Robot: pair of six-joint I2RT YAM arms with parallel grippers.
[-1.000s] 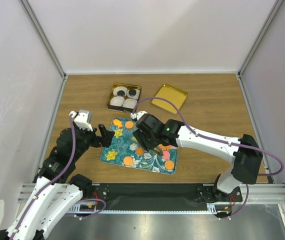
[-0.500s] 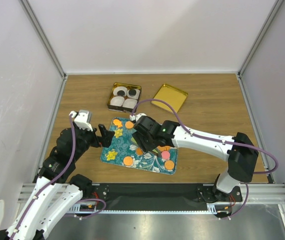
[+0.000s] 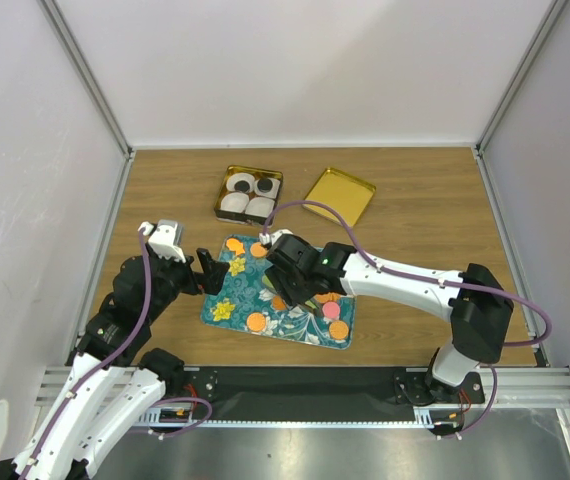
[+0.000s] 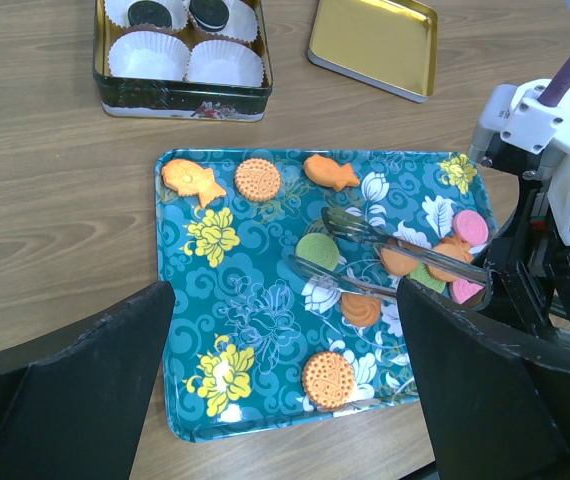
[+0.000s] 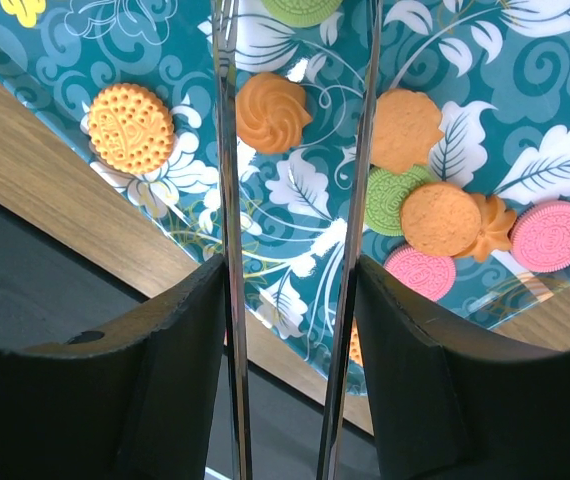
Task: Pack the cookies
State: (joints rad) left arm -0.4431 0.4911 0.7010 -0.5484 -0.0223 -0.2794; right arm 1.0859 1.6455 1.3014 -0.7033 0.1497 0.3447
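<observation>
Cookies lie on a teal floral tray (image 3: 227,296), also seen in the left wrist view (image 4: 255,330). My right gripper (image 3: 300,280) is shut on metal tongs (image 4: 395,240) and holds them low over the tray's middle. In the left wrist view the open tong tips straddle a green cookie (image 4: 316,250). In the right wrist view an orange swirl cookie (image 5: 273,112) lies between the tong arms (image 5: 227,200). A pile of orange, green and pink cookies (image 5: 435,215) lies to the right. My left gripper (image 3: 208,272) is open and empty at the tray's left edge.
A tin (image 3: 248,194) with four white paper cups stands behind the tray; two cups hold black cookies (image 4: 149,12). A gold lid (image 3: 339,195) lies to its right. The table's near edge is just below the tray.
My right gripper has moved slightly down over the tray with the tongs. The left arm has not moved.
</observation>
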